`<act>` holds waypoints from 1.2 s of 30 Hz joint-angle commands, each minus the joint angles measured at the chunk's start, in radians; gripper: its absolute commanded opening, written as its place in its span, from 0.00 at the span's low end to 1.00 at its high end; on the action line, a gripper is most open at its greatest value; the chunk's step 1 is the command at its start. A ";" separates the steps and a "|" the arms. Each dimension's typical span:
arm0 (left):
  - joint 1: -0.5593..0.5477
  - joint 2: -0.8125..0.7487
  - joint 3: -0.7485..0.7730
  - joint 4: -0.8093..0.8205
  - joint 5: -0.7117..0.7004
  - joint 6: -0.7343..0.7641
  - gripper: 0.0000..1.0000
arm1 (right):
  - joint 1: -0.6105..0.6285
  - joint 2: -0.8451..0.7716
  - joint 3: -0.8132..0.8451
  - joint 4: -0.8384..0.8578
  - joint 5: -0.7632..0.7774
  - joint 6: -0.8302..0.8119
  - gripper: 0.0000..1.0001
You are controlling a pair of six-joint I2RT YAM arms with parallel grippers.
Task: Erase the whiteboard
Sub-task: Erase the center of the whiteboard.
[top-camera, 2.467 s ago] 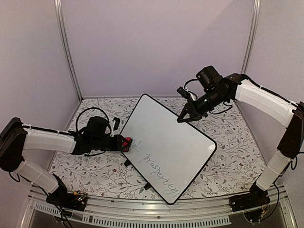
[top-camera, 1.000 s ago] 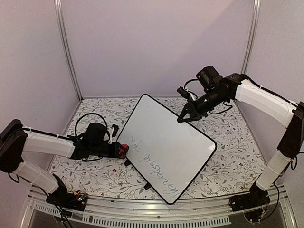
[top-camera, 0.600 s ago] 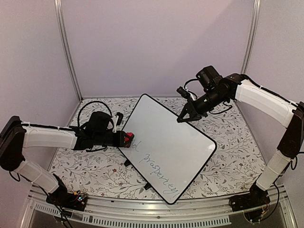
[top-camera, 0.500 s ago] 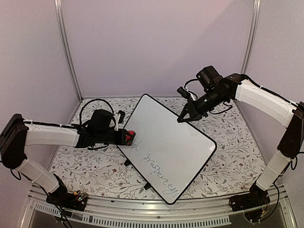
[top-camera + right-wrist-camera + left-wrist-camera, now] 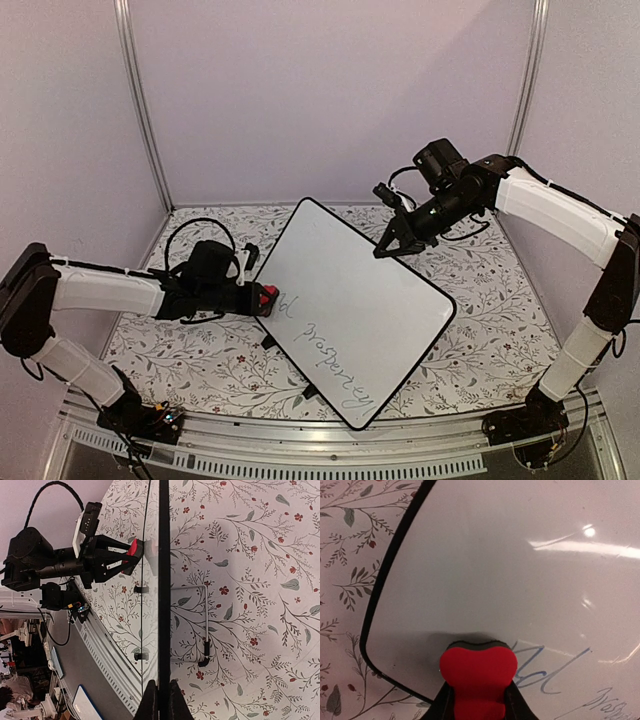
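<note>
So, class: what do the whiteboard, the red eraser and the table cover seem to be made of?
Whiteboard: glossy coated panel, perhaps melamine; lamps reflect in it. Eraser: matte red body, probably foam or plastic, with a dark felt-like front strip. Table cover: flat printed floral sheet, maybe paper or vinyl.

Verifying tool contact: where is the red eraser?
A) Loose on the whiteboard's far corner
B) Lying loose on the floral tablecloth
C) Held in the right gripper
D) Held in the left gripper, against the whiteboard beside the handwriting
D: the left gripper is shut on the red eraser, pressed to the whiteboard by the handwriting.
</note>
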 commanded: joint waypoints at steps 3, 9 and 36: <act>-0.006 -0.012 -0.084 -0.034 0.019 -0.007 0.00 | 0.022 0.005 -0.008 -0.006 -0.016 -0.057 0.00; -0.014 -0.045 -0.111 -0.038 0.034 -0.008 0.00 | 0.022 0.004 -0.008 -0.006 -0.015 -0.056 0.00; 0.010 0.076 0.087 -0.051 0.047 0.035 0.00 | 0.022 0.006 -0.011 -0.007 -0.015 -0.056 0.00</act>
